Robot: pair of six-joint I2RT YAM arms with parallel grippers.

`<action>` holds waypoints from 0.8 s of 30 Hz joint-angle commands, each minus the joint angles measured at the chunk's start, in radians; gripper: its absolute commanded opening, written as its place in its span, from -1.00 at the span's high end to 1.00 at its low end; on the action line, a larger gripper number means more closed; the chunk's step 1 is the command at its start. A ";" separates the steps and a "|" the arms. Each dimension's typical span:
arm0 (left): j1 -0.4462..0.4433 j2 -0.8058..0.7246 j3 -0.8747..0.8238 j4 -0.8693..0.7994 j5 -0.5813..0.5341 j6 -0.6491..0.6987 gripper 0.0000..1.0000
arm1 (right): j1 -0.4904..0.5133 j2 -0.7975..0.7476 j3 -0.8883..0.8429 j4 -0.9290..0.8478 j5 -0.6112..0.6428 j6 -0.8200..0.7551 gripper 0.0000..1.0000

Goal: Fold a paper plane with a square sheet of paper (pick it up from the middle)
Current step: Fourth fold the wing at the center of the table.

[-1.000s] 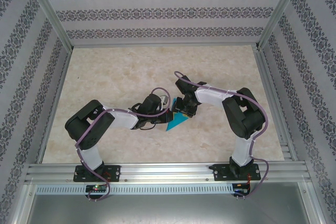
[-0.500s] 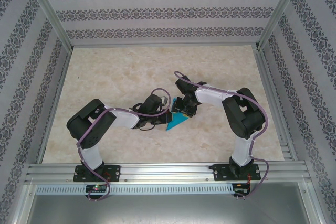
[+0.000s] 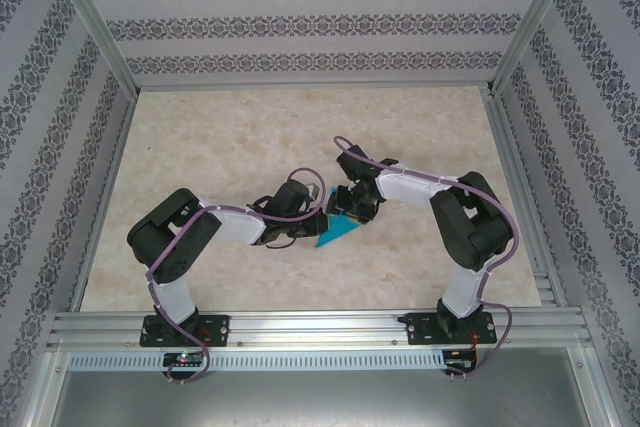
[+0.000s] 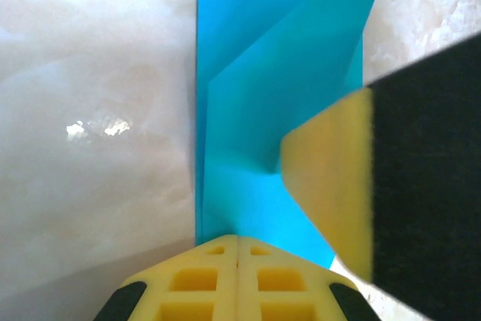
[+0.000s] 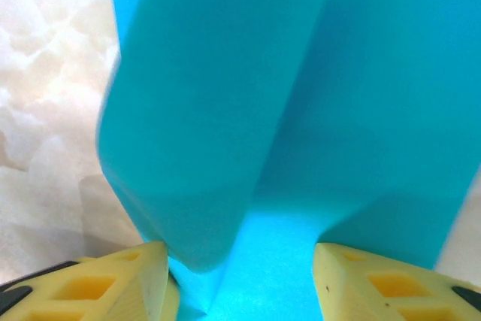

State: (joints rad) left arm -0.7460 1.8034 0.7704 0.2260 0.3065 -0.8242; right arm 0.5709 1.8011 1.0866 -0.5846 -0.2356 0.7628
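- The teal paper [image 3: 333, 234], already partly folded, lies near the middle of the table [image 3: 220, 137], directly between your two arms.
- From above it reads as a wedge. Its long axis runs on a diagonal, with the narrow tip toward the near left and the wide end toward the far right.
- Your left gripper [image 3: 318, 222] meets the paper from the left, and your right gripper [image 3: 350, 212] meets its wide end from the far right. Both are at the paper, so neither arm has to reach.
- In the left wrist view, the left gripper [image 4: 237, 249] has its yellow fingertips pressed together. One straight edge of the teal paper [image 4: 263, 95] runs right into the seam between them, so it looks pinched there.
- In the same view, one yellow pad [image 4: 331, 178] of the right gripper sits on a raised flap.
- In the right wrist view, the right gripper [image 5: 240, 283] stands about half open, with a finger on either side of the teal paper [image 5: 248, 110], which runs lengthwise away from the jaws.
- A rounded, uncreased fold bulges up between the right fingers. Whether their pads touch the paper is not clear.
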 commanded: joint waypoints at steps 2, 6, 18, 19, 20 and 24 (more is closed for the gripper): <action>0.011 0.044 -0.001 -0.139 -0.027 0.013 1.00 | -0.031 -0.166 -0.039 0.019 0.023 -0.039 -0.12; 0.011 0.057 0.004 -0.162 -0.034 0.015 1.00 | -0.034 -0.239 -0.115 0.091 -0.006 -0.066 -0.02; 0.010 0.082 0.021 -0.195 -0.037 0.030 1.00 | -0.019 -0.147 -0.211 0.363 -0.188 -0.058 1.00; 0.011 0.082 0.023 -0.197 -0.037 0.029 1.00 | -0.019 -0.133 -0.211 0.378 -0.194 -0.056 1.00; 0.011 0.082 0.023 -0.198 -0.037 0.030 1.00 | -0.019 -0.123 -0.212 0.395 -0.205 -0.056 1.00; 0.011 0.082 0.023 -0.201 -0.041 0.027 1.00 | -0.019 -0.081 -0.203 0.411 -0.217 -0.059 1.00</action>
State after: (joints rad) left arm -0.7460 1.8233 0.8165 0.1673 0.3092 -0.8169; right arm 0.5434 1.6947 0.8795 -0.2333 -0.4206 0.7078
